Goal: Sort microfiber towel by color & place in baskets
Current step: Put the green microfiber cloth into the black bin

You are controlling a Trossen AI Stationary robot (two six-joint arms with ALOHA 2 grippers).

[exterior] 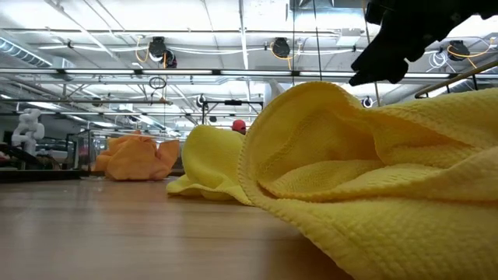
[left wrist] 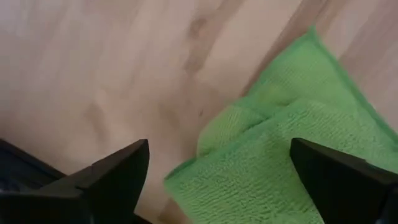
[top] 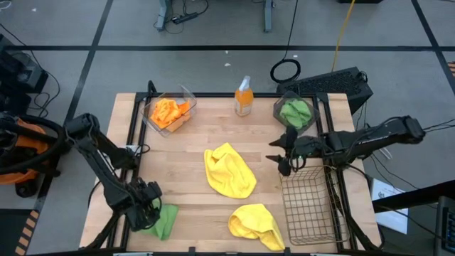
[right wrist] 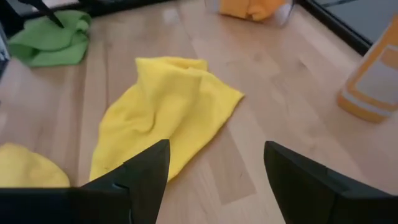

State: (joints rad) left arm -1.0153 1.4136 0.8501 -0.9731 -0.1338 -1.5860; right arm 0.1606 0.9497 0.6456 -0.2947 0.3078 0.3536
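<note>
Hovering spread-fingered, left claw (top: 149,206) over crumpled bright green microfiber towel (top: 165,222) at wooden bench (top: 192,153) corner, arm partly hiding it; right claw (top: 282,158) released beside brown wire-mesh basket (top: 307,206).

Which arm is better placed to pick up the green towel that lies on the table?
Left. Its tool is open right over the green towel; the right tool is across the table.

no readable text, labels, brands, numbers or signs in any view
</note>
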